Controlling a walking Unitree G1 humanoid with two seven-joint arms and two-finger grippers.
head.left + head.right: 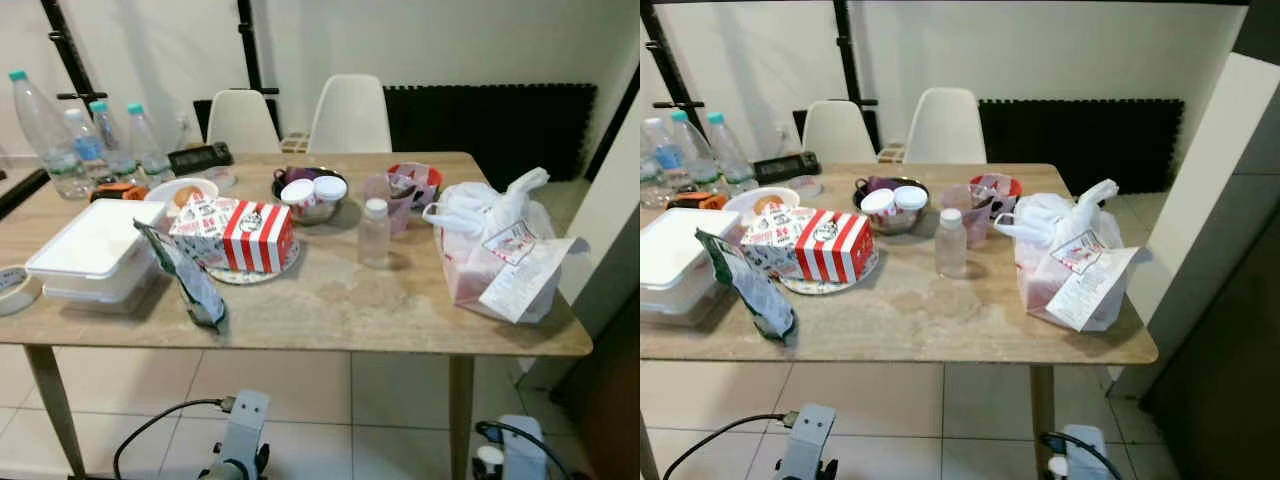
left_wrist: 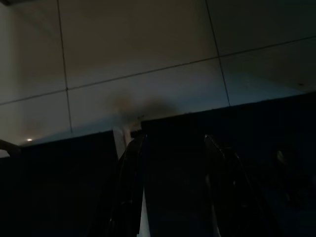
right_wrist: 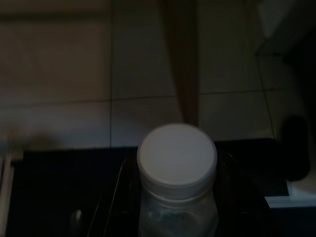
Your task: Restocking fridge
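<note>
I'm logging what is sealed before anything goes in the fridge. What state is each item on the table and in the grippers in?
small clear bottle: upright, capped
water bottles: upright, capped
red-striped box: closed, on a plate
white container: lid shut
plastic bag: tied, receipt attached
metal bowl: holds two lidded tubs
white-capped jar: capped, between the right gripper's fingers
left gripper: dark, over floor tiles

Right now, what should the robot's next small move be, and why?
Probably turn away from the table and head for the fridge: the right jaws hold a white-capped bottle, carried low beside the table leg, so there is something in hand to stock.
</note>
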